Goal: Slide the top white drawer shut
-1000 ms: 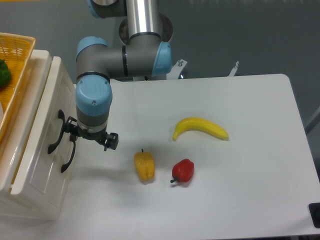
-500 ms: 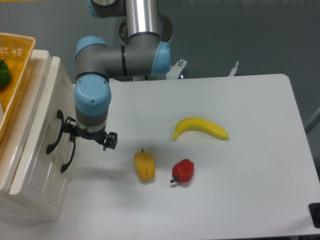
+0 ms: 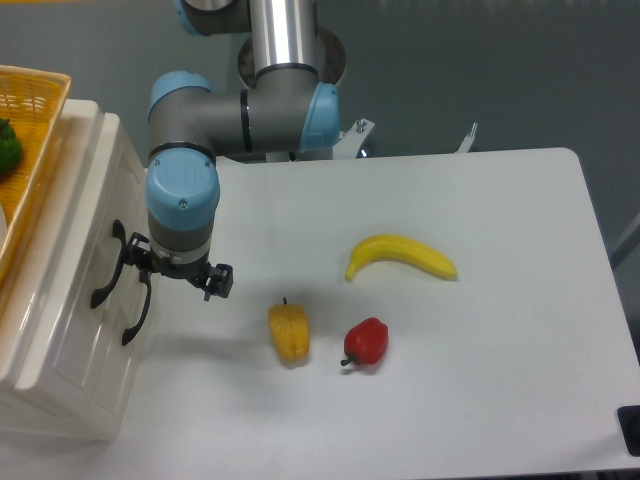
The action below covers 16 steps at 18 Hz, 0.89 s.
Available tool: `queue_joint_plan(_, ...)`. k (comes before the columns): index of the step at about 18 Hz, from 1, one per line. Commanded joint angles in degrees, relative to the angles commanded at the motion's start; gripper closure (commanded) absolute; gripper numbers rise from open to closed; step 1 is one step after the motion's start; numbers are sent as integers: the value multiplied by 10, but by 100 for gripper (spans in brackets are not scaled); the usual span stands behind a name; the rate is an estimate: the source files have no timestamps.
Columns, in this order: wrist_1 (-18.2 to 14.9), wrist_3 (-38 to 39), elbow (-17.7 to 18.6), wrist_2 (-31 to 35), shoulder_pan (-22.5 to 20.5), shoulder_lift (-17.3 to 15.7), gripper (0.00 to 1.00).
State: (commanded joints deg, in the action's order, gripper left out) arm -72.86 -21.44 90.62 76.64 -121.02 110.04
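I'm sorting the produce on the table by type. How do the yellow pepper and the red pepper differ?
The yellow bell pepper looks taller and more elongated; the glossy red bell pepper is rounder and squatter. The yellow pepper lies nearer the robot's black pincer; the red pepper sits farther from it, below the yellow curved banana. The yellow pepper's stem points toward the table's far side, the red pepper's toward its lower left. Both rest apart on the white table.
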Motion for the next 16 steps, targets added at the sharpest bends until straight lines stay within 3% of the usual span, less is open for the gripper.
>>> queue_joint_plan(5,2,-16,-16,10,-45,-4,0)
queue_joint_plan(8,-2,-71,-18,77,-57,-11,0)
queue_joint_plan(11,-3,-98,-25,86,-84,-13,0)
queue_joint_plan(16,-4,-226,-26,124,-122,-14,0)
